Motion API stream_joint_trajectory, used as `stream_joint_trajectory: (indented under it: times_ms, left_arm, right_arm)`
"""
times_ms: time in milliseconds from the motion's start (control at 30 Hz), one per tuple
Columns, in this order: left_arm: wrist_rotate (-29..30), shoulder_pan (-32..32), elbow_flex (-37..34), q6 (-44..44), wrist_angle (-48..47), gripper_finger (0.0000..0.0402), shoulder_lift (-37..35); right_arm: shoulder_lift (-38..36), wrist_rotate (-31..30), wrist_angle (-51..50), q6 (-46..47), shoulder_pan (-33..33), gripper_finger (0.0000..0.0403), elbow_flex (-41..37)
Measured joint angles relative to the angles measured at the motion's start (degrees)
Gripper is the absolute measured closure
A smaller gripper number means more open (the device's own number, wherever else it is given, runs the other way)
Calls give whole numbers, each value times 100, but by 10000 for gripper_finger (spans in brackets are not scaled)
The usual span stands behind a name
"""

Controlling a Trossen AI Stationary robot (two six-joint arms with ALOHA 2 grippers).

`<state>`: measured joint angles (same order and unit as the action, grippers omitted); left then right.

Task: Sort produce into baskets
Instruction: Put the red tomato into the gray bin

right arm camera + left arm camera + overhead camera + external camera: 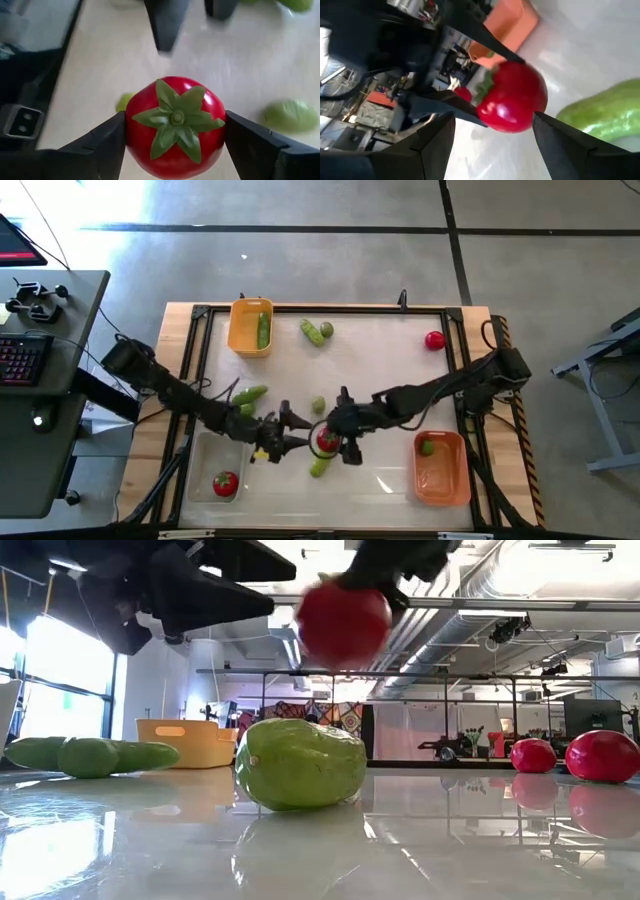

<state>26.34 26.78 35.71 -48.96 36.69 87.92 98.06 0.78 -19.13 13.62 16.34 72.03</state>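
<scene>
My right gripper (pixel 175 117) is shut on a red tomato (pixel 172 127) with a green leafy top, held above the table's middle near its front (pixel 327 441). Below it a green cucumber (pixel 300 762) lies on the table. My left gripper (pixel 494 116) stands open just to the tomato's left (pixel 298 430), its fingers pointing at the tomato and apart from it. The yellow basket (pixel 238 330) holds a cucumber (pixel 263 330). The orange basket (pixel 445 480) holds a lime (pixel 427 446). The clear basket (pixel 205 465) holds a tomato (pixel 225 482). My right gripper pinches the tomato by two opposite sides (pixel 134 131) between its two fingers. The fingers slant down from the table's right side. The leafy top (pixel 176 119) faces back toward the wrist. The tomato (pixel 343 620) hangs clear of the table, above the cucumber.
Loose produce lies on the white table: a cucumber and a lime (pixel 317 332) at the far middle, a tomato (pixel 434 339) at the far right, cucumbers (pixel 250 394) under the left arm, a lime (pixel 318 405) mid-table. A desk with a keyboard (pixel 22 360) stands off to the left.
</scene>
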Motion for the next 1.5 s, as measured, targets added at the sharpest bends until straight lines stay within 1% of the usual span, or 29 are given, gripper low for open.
stream_joint_trajectory:
  times_ms: [100, 167, 300, 433, 533, 700, 767, 900, 1067, 1167, 1300, 1500]
  left_arm:
    - [316, 125, 193, -144, -303, 148, 149]
    - [561, 199, 266, -219, -330, 148, 219]
    - [706, 271, 384, -242, -316, 148, 347]
    - [744, 273, 579, -13, -340, 148, 583]
    - [848, 273, 713, -5, -346, 148, 781]
    - [1299, 289, 891, -17, -349, 140, 1017]
    - [1553, 339, 891, -100, -351, 131, 1020]
    - [1630, 363, 900, -305, -359, 117, 1017]
    - [2101, 469, 911, -565, -387, 115, 1010]
    - [2282, 562, 911, -709, -298, 115, 1010]
    - [2336, 608, 911, -744, -191, 115, 1006]
    - [2369, 603, 905, -685, -12, 120, 1007]
  right_arm:
    - [0, 262, 143, -66, -110, 123, 0]
    - [0, 342, 166, -87, -158, 123, 0]
    - [0, 497, 269, -129, -245, 123, 0]
    - [0, 695, 291, -172, -313, 123, -4]
    - [0, 723, 283, -191, -341, 123, -9]
    - [0, 678, 262, -209, -369, 123, -11]
    - [0, 639, 329, -190, -376, 123, -11]
    - [0, 625, 445, -163, -381, 123, -11]
    - [-13, 709, 660, -23, -426, 124, -11]
    - [-19, 798, 767, 77, -476, 124, -11]
    - [-28, 994, 953, 186, -486, 124, -11]
    - [-35, 962, 1000, 307, -484, 124, -11]
